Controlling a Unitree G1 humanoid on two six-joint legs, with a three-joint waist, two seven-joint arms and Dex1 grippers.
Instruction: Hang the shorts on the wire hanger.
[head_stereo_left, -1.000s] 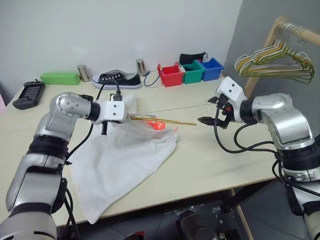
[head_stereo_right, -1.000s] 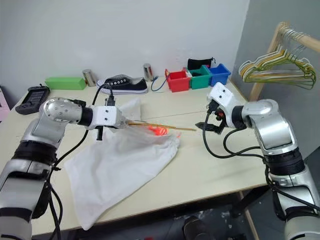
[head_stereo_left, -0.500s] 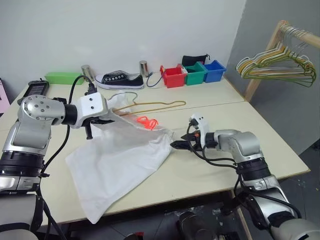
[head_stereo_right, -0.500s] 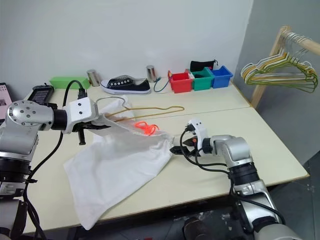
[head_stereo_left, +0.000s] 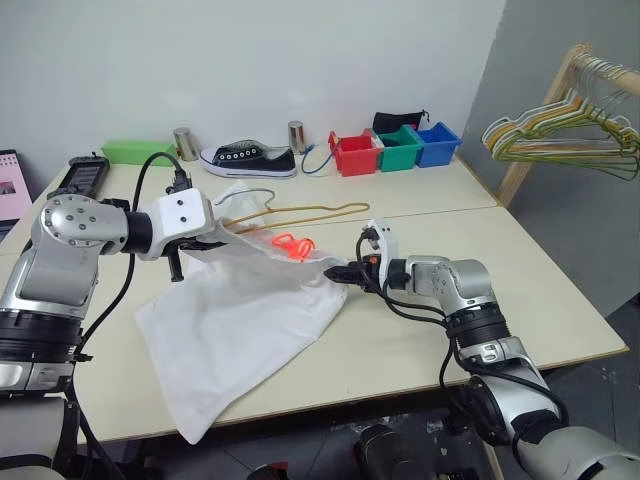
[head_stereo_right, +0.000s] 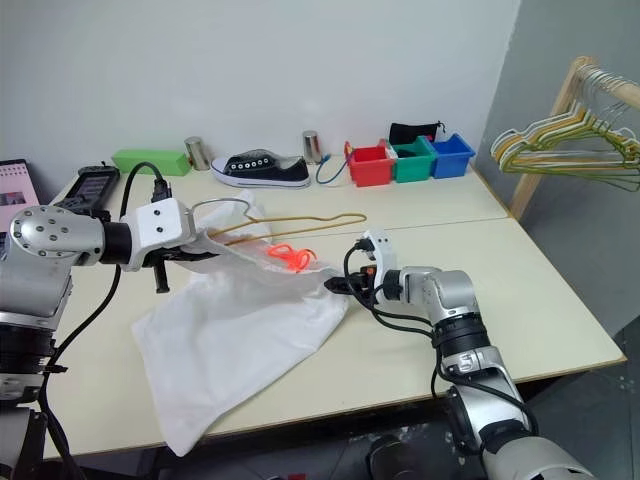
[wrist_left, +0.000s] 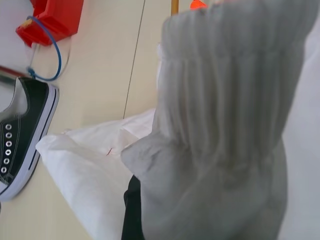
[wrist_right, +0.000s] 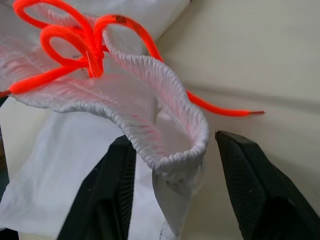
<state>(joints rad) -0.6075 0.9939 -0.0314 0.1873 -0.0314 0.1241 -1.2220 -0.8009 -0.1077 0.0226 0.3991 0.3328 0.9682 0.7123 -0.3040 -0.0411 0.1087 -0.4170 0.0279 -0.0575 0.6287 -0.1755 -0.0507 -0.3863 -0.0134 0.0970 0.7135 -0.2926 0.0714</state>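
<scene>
We keep the left gripper (head_stereo_left: 215, 238) pinched on one waistband end of the shorts (head_stereo_left: 240, 320) with the wire hanger (head_stereo_left: 300, 212), lifting it off the table (head_stereo_left: 520, 270). Right gripper (wrist_right: 170, 200) spread, straddling the far waistband end to stretch it.

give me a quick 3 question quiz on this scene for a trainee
1. True or false: the right gripper has its fingers on either side of the shorts' waistband end.
2. Which hand grips the waistband's other end?
3. The wire hanger lies: A) on the rack B) partly inside the waistband C) in the red bin

Key: 1 true; 2 the left gripper, shut on the shorts; 3 B
</scene>
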